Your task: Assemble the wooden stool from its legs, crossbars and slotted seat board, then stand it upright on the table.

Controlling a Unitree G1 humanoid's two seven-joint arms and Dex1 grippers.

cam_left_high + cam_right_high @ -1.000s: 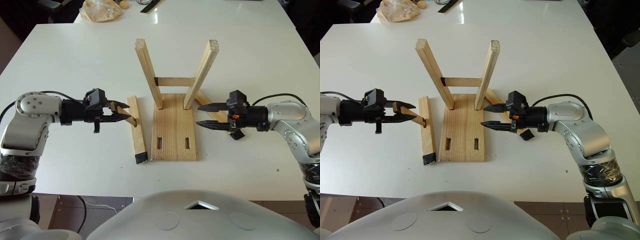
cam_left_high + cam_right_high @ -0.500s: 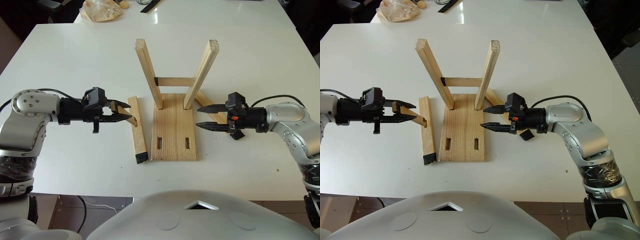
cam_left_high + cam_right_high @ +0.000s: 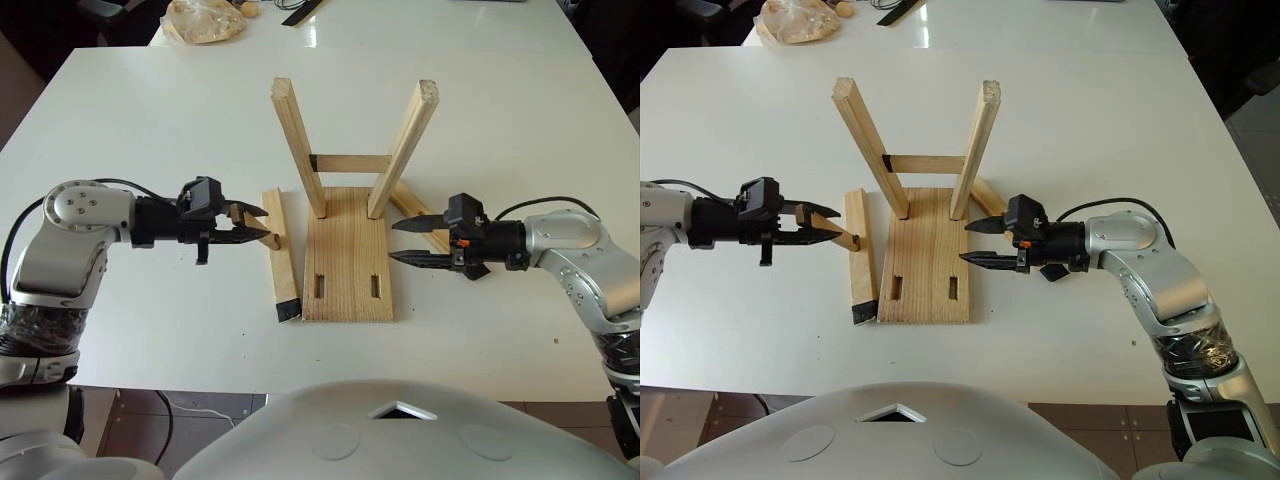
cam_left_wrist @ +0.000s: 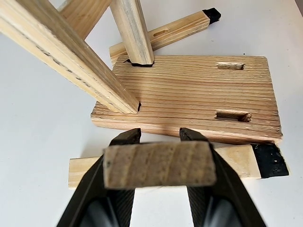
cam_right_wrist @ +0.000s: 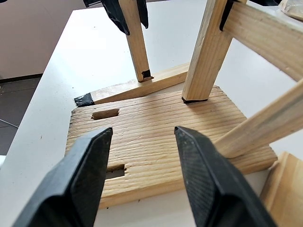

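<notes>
- We see the seat board (image 3: 347, 250) lying flat at the middle of the white table (image 3: 150, 120).
- Two legs, the left one (image 3: 298, 148) and the right one (image 3: 403, 148), stand in its far slots and splay outward. A long crossbar (image 3: 348, 163) joins them partway up.
- The two near slots (image 3: 317, 286) (image 3: 374, 286) are empty.
- Our left gripper (image 3: 258, 224) is clenched on a short crossbar (image 4: 158, 164), held roughly upright just left of the board.
- The short crossbar's far end touches a loose leg (image 3: 282, 270). We cannot tell whether it sits in that leg's slot.
- This loose leg lies alongside the board's left edge, its black-tipped end toward us.
- Our right gripper (image 3: 394, 242) hangs at the board's right edge with its fingers (image 5: 85, 175) spread apart, grasping nothing.
- A second loose leg (image 4: 161, 35) lies on the table just right of the board, beyond that gripper.
- A filled plastic bag (image 3: 205, 20) rests on the far table.
</notes>
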